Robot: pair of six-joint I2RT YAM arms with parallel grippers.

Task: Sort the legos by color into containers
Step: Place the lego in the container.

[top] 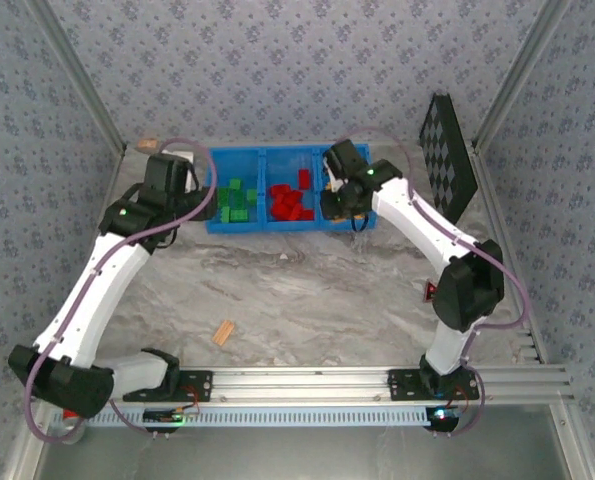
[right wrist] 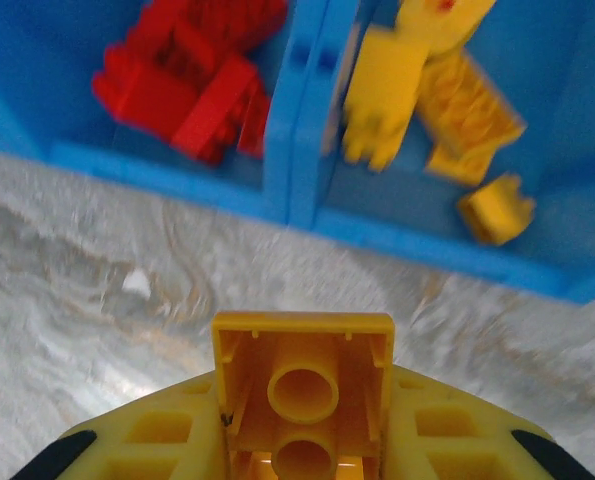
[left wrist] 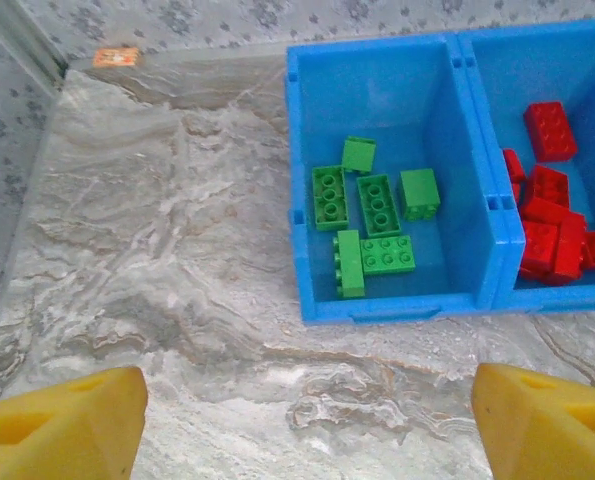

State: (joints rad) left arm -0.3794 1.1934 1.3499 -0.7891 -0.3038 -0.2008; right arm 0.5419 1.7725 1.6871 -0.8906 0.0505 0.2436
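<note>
One smooth grey desk [top: 307, 290], patterned like stone, is closed in by flowered walls. At its far end a bright blue plastic bin [top: 277, 226] is set, split into three open boxes side by side. A black-and-white checked board [top: 449, 155] is leaned at the right.

The left tool [left wrist: 305, 420] is spread wide with nothing in it, over bare desk just in front of the left box. The right tool [right wrist: 302, 450] is pressed together on one yellow brick [right wrist: 302, 370], its hollow underside shown, just in front of the bin.

A tan wooden block [top: 223, 332] is seen alone on the near desk. Studded green bricks [left wrist: 377, 203] are seen in the left box, red bricks [left wrist: 548, 185] in the middle and yellow bricks [right wrist: 467, 100] in the right. A tiny orange label [left wrist: 115, 57] is stuck in the far corner, and its writing cannot be read.
</note>
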